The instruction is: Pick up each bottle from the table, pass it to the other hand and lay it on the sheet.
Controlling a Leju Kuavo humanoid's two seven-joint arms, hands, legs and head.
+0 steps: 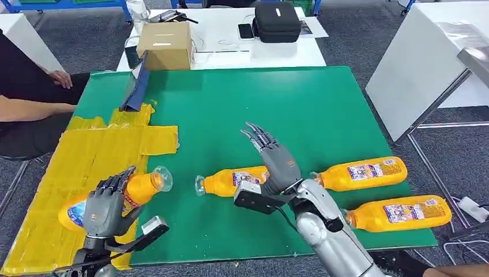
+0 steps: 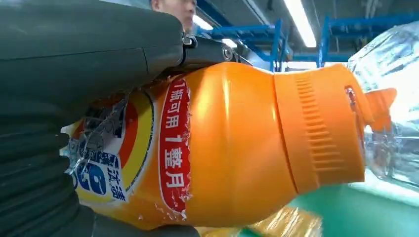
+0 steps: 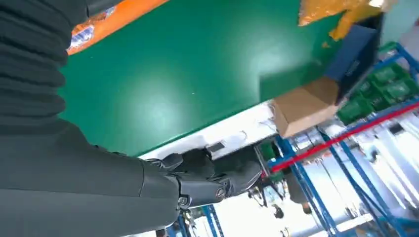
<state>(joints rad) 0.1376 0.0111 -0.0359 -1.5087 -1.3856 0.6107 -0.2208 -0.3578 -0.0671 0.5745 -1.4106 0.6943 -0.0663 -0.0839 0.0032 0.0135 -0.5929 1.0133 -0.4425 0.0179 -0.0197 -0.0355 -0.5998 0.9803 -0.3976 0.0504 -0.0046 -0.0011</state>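
Observation:
My left hand [image 1: 106, 202] grips an orange bottle [image 1: 134, 191] with a clear cap over the yellow sheet [image 1: 69, 167] at the table's front left. Up close, that bottle [image 2: 232, 148] shows its red and blue label, with my left hand [image 2: 74, 64] wrapped around it. My right hand [image 1: 275, 158] hovers empty with its fingers spread above a second orange bottle [image 1: 230, 182] lying on the green mat. Two more orange bottles [image 1: 360, 172] [image 1: 398, 212] lie to its right. The right hand [image 3: 148, 182] holds nothing in its own wrist view.
A green mat [image 1: 277, 109] covers the table. A blue tablet stand [image 1: 135, 86] stands at the sheet's far edge, with a cardboard box [image 1: 165, 45] behind it. A person's arm [image 1: 29, 107] rests at the left. A white table [image 1: 427, 57] stands to the right.

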